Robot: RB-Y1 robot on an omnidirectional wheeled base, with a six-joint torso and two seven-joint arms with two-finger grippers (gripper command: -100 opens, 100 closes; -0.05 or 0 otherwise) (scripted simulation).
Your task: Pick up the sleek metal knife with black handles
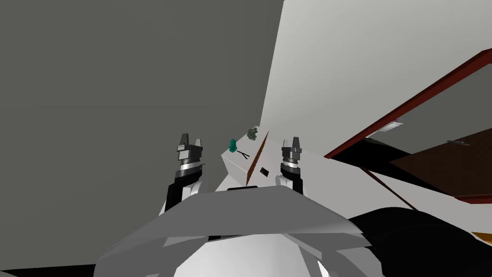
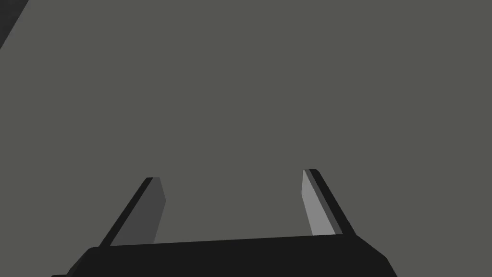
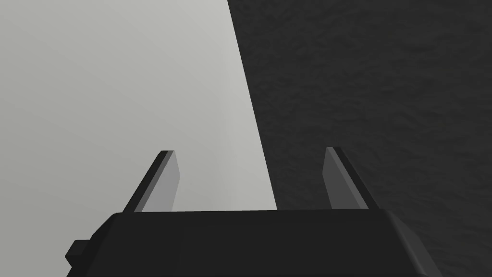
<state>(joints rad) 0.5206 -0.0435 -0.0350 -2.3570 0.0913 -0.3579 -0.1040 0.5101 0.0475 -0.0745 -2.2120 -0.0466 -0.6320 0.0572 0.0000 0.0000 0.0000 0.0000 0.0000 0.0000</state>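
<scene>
Left gripper (image 1: 190, 140) & right gripper (image 1: 291, 141) both raised, fingers wide, empty, prob. readying a reach; thin dark-handled knife (image 1: 243, 154) lies on white boxy counter (image 1: 236, 167) between them, slightly beyond, by small teal object (image 1: 233, 145)

Left blade-fingered grey gripper (image 1: 190, 140) and right blade-fingered grey gripper (image 1: 292, 141), both upright ahead, fingers (image 2: 318, 207) wide apart.

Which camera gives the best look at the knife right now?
The head view: the knife lies as thin dark lines on the white counter, beside the teal object. Both wrist cameras face flat surfaces, away from it.
</scene>
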